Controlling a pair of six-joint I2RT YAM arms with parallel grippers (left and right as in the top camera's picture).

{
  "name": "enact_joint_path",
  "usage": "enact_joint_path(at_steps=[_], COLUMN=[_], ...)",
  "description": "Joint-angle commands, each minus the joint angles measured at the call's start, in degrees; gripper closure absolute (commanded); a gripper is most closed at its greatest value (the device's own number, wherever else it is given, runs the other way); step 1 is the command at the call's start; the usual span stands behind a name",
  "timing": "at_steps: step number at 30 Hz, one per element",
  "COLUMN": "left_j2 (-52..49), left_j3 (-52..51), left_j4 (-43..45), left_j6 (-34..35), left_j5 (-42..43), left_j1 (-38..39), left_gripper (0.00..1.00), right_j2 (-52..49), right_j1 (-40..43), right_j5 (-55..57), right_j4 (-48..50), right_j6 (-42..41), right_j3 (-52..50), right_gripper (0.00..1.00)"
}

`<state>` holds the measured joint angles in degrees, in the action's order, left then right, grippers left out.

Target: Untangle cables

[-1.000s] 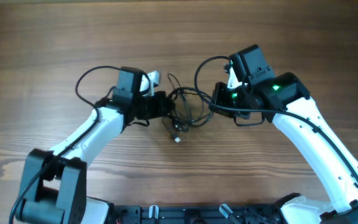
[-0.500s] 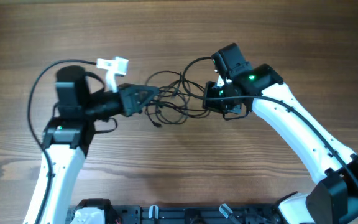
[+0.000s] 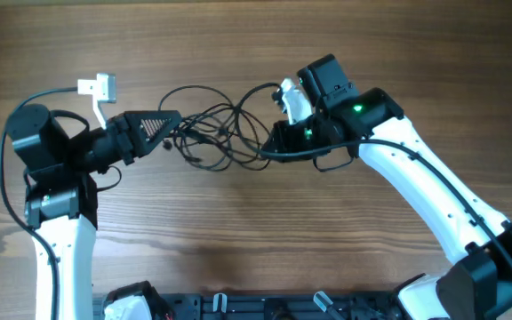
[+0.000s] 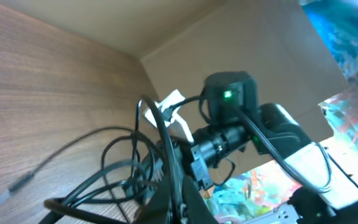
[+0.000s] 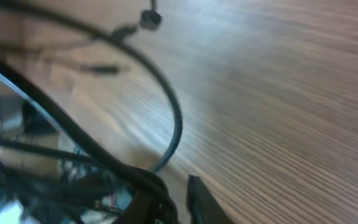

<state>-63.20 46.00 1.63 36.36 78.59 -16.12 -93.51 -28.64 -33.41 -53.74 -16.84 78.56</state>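
The cables [image 3: 213,135] form a loose knot of crossing loops toward 12 o'clock from the centre of the table [image 3: 265,240], strung between both grippers. The left gripper [image 3: 172,124] is at the knot's 9 o'clock, its jaws clenched on strands. The right gripper [image 3: 276,142], at 3 o'clock, seems to be opening its jaws, though its wrist view is blurred. A free plug [image 3: 195,161] trails at the knot's 7 o'clock.

My judgement of the risks: pulling the ends further apart could cinch the crossings tighter instead of opening them. A thin strand could slip from the jaws under tension. The plug could snag inside a loop.
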Motion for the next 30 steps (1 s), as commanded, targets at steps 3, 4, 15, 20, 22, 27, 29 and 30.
enact_joint_path(at_steps=[3,4,15,20,22,27,29,30], left_j2=[2.4,2.4,2.4,2.4,2.4,2.4,2.3,2.2], left_j3=[3.1,3.1,3.1,3.1,3.1,3.1,3.1,3.1], left_j4=[-1.4,-3.5,-16.9,-12.6,-3.8,7.0,6.3,5.1], left_j6=[2.3,2.3,16.0,19.9,19.8,18.0,11.8,10.2], left_j5=[-3.2,-6.2,-32.0,-25.3,-14.6,-3.0,1.1,2.4], left_j1=[2.0,3.1,11.7,12.3,12.3,12.3,12.3,12.3], left_gripper=[0.96,0.96,0.96,0.96,0.96,0.96,0.96,0.97], right_j2=[0.2,1.9,12.8,7.9,4.7,1.0,0.7,0.7], right_j1=[2.8,2.8,1.9,-2.3,-3.1,-3.0,-3.0,-3.0], right_j5=[-13.9,-13.9,-5.3,-5.5,-2.6,-0.7,-3.6,-5.5], right_j4=[4.1,5.0,10.2,10.8,12.5,16.6,19.0,20.1], right_j6=[13.3,13.2,10.2,12.7,6.2,-5.1,-5.6,-5.7], right_j3=[-1.0,0.1,1.9,1.7,1.7,1.7,1.7,1.7], right_gripper=[0.52,0.46,0.33,0.34,0.35,0.39,0.40,0.43])
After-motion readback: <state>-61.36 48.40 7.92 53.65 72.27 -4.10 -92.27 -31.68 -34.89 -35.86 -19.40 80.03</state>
